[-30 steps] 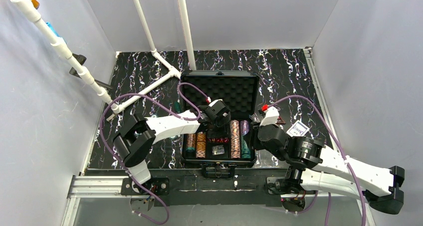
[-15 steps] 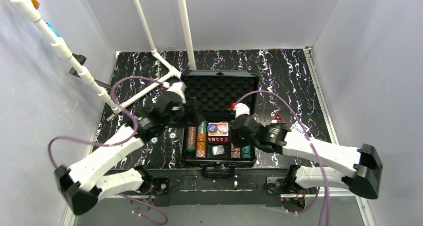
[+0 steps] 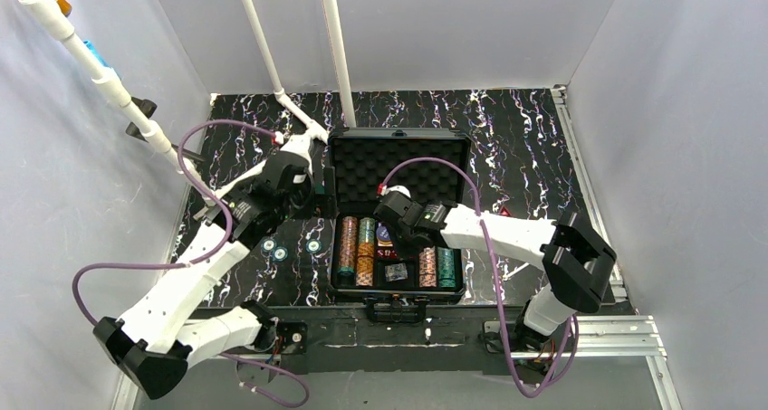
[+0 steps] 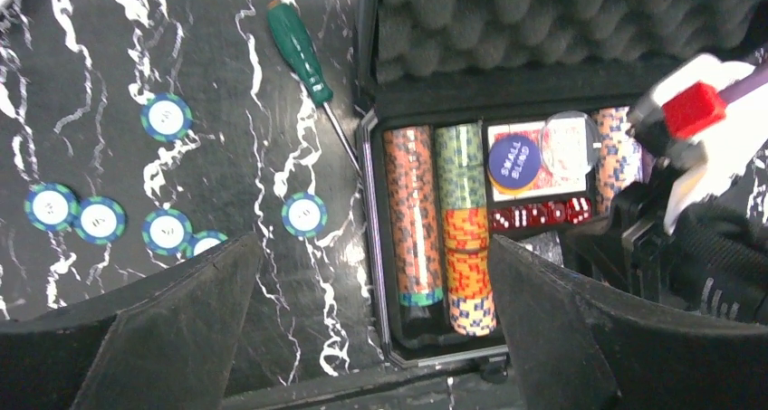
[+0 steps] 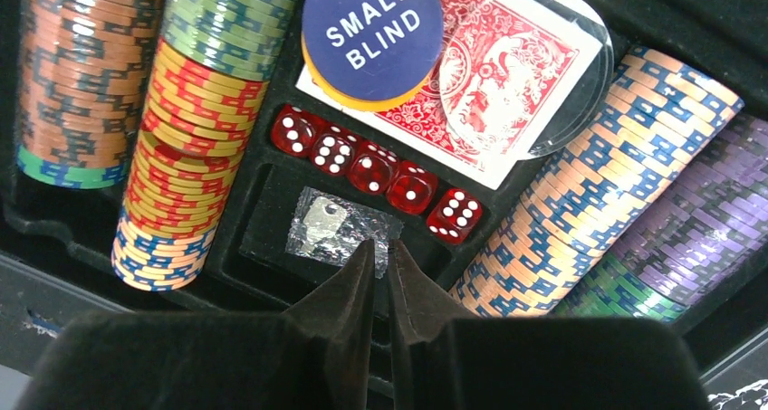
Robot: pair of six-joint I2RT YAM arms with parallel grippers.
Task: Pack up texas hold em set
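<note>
The black case point(image 3: 398, 288) lies open with its foam lid point(image 3: 398, 161) up at the back. Its tray holds rows of striped chips point(image 5: 190, 138), a red card deck point(image 5: 507, 66) under a blue "SMALL BLIND" button point(image 5: 371, 30), several red dice point(image 5: 376, 170) and a small foil packet point(image 5: 340, 229). My right gripper point(image 5: 380, 245) hovers over the packet with only a thin slit between its fingers and nothing in them; from above the right gripper point(image 3: 396, 235) is over the tray's middle. My left gripper point(image 4: 373, 247) stands wide open and empty beside the case's left edge. Several blue-rimmed chips point(image 4: 166, 117) lie loose on the table.
A green-handled screwdriver point(image 4: 299, 52) lies by the case's left rim. White pipes point(image 3: 272, 157) run across the back left corner. Grey walls point(image 3: 670, 111) enclose the table. A metal rail point(image 3: 181, 333) runs along the near edge. The right arm point(image 3: 507, 238) spans the case's right side.
My left gripper drew back from over the tray to its left side and opened wide, leaving the deck and button in view. My right gripper swung in over the tray and closed.
</note>
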